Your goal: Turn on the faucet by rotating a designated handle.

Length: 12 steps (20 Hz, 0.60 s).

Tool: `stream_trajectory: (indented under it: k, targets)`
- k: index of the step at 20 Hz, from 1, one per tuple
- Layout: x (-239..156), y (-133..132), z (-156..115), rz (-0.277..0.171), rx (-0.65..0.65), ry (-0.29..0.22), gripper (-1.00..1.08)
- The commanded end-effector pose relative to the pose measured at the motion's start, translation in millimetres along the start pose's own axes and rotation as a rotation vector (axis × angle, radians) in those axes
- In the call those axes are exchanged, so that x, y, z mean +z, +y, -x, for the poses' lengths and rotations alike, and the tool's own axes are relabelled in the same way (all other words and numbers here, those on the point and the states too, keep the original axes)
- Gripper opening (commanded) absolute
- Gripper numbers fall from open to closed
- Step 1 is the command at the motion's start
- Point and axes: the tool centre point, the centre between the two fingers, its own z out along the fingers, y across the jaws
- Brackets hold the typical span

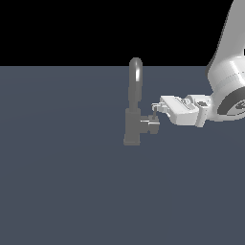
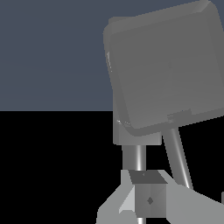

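Note:
The grey faucet [image 1: 132,127] stands on the floor in the middle of the exterior view, its narrow arched spout [image 1: 136,81] rising from a blocky base. The handle [image 1: 149,125] is a short stub pointing to the exterior view's right, with a thin upright lever [image 1: 155,116] at its end. My gripper [image 1: 155,109] comes in from the right and its tips sit at the top of that lever. In the wrist view a large grey block of the faucet [image 2: 166,70] fills the frame, and the gripper [image 2: 150,199] is shut, tips pressed together with nothing between them.
The faucet stands on a flat dark blue-grey floor [image 1: 62,182], with black background beyond. The white arm [image 1: 225,91] reaches in from the upper right of the exterior view. Two thin metallic rods [image 2: 138,159] run past the fingertips in the wrist view.

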Motion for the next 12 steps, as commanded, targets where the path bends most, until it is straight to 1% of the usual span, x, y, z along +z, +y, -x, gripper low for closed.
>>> stream_trajectory:
  k: [1, 3, 4, 12]
  targets:
    - [0, 11, 1, 0.007, 0.008, -0.006, -1.0]
    - [0, 14, 2, 0.007, 0.008, -0.006, -1.0]
    - [0, 7, 4, 0.002, -0.003, -0.001, -1.0]
    - [0, 36, -11, 0.004, 0.002, -0.004, -1.0]
